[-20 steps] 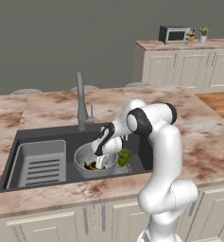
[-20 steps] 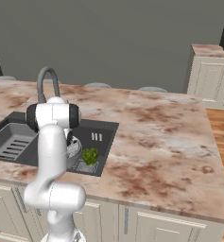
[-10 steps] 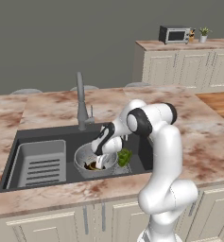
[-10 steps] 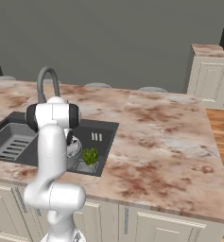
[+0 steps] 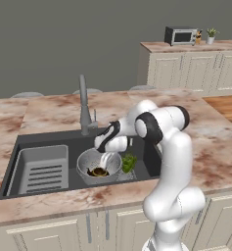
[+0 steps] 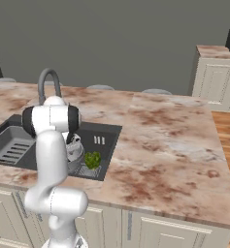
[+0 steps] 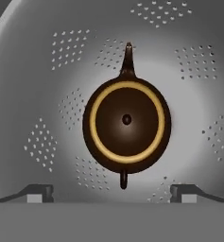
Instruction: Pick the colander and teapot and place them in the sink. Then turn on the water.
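The silver perforated colander point(image 5: 90, 162) sits in the dark sink point(image 5: 49, 139), right of its middle. The small dark-brown teapot point(image 7: 126, 119) with a gold rim rests upright on the colander's floor point(image 7: 47, 61), its spout pointing to the top of the hand view. My gripper point(image 7: 112, 194) hangs straight above the teapot, open, with its fingertips point(image 7: 38, 193) spread wide to either side and touching nothing. From the left base view, the gripper point(image 5: 106, 159) reaches down into the colander bowl. The tall grey tap point(image 5: 83, 105) stands at the sink's back rim, and no water runs from it.
A grey ribbed tray point(image 5: 43, 169) lies in the left half of the sink. A green leafy bunch point(image 5: 129, 163) lies against the colander's right side, near the sink's right wall. Marble counter point(image 6: 165, 140) surrounds the basin.
The jaws have spread wide apart and the teapot now lies free in the colander. The arm has lifted the gripper up off the teapot.
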Tool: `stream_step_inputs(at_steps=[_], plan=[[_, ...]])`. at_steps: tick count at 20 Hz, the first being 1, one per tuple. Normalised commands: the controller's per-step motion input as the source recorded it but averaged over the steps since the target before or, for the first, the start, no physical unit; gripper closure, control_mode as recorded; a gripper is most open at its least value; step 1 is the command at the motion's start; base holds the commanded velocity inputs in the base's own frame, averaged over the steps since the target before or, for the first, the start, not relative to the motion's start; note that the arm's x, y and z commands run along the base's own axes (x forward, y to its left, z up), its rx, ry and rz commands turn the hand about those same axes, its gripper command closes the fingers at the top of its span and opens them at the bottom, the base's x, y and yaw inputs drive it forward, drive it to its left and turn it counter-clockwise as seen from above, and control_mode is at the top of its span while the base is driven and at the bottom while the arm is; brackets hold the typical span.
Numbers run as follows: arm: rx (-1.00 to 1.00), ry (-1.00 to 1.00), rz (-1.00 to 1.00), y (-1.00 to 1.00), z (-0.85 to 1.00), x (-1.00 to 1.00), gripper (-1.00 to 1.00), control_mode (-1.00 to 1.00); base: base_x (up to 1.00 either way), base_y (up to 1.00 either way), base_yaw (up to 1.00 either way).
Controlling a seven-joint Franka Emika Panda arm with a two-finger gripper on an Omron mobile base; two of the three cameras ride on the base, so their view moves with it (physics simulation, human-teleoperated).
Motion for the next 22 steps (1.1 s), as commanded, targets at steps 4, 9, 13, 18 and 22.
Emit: stream_step_inputs(at_steps=[4,9,13,18,22], plan=[[0.09,-0.05,0.0,-0.06,0.41,-0.03,-1.0,-1.0,0.0,0.0,0.0],[0.09,-0.07,0.0,-0.02,0.41,-0.08,-1.0,-1.0,0.0,0.0,0.0],[0.09,-0.09,0.0,0.0,0.41,-0.1,-1.0,-1.0,0.0,0.0,0.0],[0.08,-0.08,0.0,0.0,0.33,-0.14,-1.0,-1.0,0.0,0.0,0.0],[0.05,-0.08,-0.01,-0.09,0.25,-0.15,-1.0,-1.0,0.0,0.0,0.0]])
